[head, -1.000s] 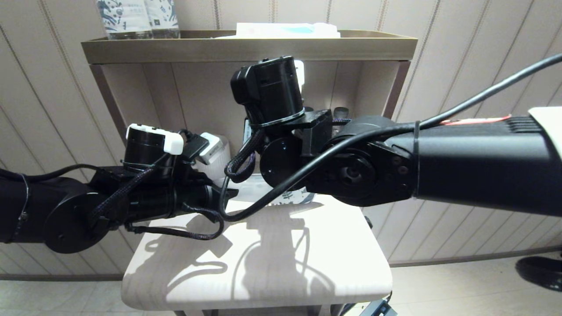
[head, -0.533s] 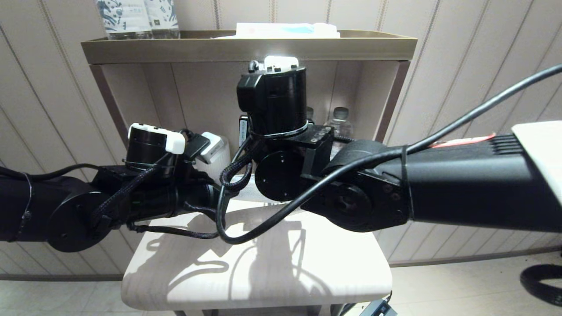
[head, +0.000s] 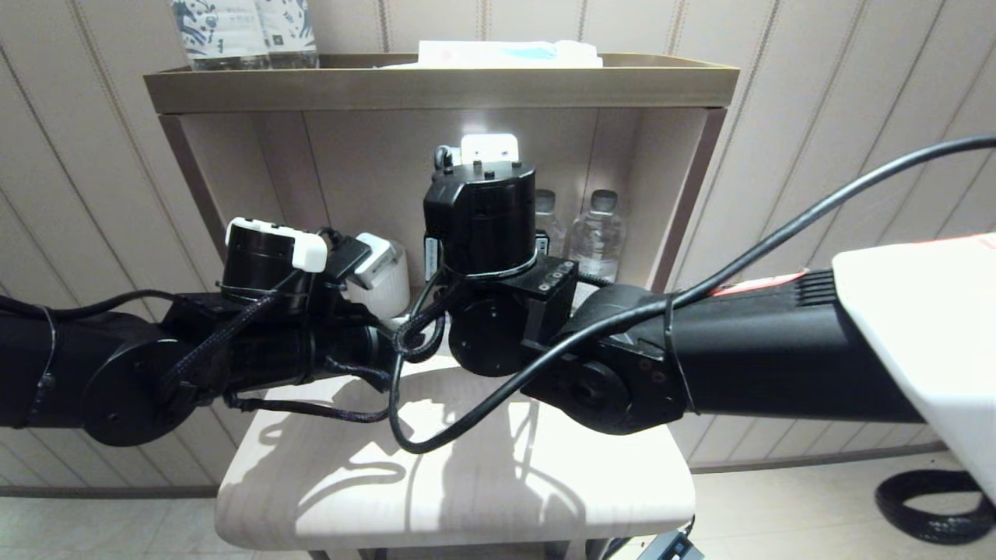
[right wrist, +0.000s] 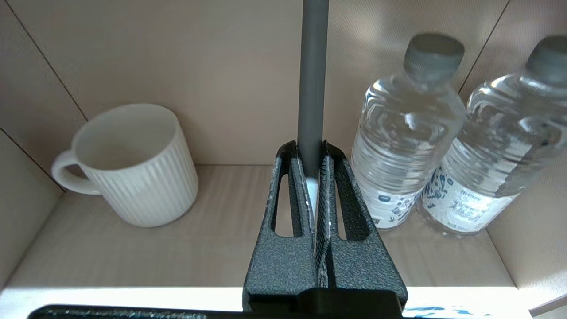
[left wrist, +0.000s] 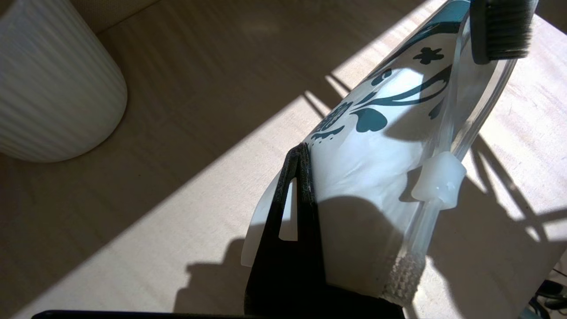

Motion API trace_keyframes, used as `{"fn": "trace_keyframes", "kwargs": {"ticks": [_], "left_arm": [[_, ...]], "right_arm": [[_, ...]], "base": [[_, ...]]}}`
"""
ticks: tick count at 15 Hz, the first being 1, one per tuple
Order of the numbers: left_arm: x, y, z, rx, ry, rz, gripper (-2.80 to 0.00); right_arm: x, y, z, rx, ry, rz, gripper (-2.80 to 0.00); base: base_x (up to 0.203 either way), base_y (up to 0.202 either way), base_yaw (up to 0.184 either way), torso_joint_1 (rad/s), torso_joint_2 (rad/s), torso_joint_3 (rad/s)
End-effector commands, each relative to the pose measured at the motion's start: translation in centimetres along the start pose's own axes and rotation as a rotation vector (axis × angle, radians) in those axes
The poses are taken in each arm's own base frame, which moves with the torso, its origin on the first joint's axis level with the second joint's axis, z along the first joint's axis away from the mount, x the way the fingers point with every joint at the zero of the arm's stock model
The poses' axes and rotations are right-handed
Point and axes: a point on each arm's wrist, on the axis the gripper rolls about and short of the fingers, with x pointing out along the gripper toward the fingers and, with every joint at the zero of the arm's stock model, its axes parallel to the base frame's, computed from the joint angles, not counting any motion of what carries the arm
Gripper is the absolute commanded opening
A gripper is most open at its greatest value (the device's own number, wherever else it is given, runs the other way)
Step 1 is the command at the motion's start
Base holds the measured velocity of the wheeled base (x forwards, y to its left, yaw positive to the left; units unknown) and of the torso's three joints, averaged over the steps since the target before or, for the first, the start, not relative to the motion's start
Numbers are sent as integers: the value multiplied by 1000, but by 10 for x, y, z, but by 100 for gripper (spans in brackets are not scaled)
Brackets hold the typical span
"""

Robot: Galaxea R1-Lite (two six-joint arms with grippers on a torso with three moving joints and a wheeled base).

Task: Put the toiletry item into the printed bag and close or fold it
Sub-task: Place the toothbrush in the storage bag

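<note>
My left gripper [left wrist: 300, 150] is shut on one edge of the printed bag [left wrist: 390, 146], a white pouch with a teal leaf print, held tilted above the table top [left wrist: 177, 190]. The toiletry item's dark bristle head [left wrist: 500, 31] sits at the bag's printed end; I cannot tell whether it is inside. My right gripper [right wrist: 310, 155] is shut on the toiletry item's grey handle [right wrist: 312, 66], which stands up from the fingers. In the head view both arms' wrists meet over the back of the table and hide the bag and both grippers.
On the shelf behind stand a ribbed white mug [right wrist: 133, 164] and two water bottles [right wrist: 407, 133] [right wrist: 509, 146]. A brass tray [head: 436, 85] tops the shelf. The pale table [head: 451, 482] lies in front, with a black cable [head: 436, 435] looping over it.
My right arm's wrist has sunk and drawn toward the left arm, uncovering the bottles behind it. The bag's print under it no longer shows. The left arm has held still.
</note>
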Motion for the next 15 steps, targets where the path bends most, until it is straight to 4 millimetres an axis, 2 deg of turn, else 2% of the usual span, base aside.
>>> {"fn": "trace_keyframes", "kwargs": {"ticks": [1, 7, 12, 15], "left_arm": [[-1, 0, 1, 1, -4, -2, -280], [-3, 0, 2, -11, -9, -3, -280], [-3, -1, 5, -19, -18, -4, -280], [-4, -1, 8, -37, -29, -2, -280]], "right_arm": [[3, 2, -13, -10, -1, -5, -280], [15, -6, -14, -14, -13, -45, -280], [12, -10, -8, -34, -106, -65, -280], [8, -13, -12, -76, -188, -80, -280]], "base": [[0, 0, 0, 0, 0, 0], [0, 0, 0, 0, 0, 0], [0, 0, 0, 0, 0, 0], [0, 0, 0, 0, 0, 0]]}}
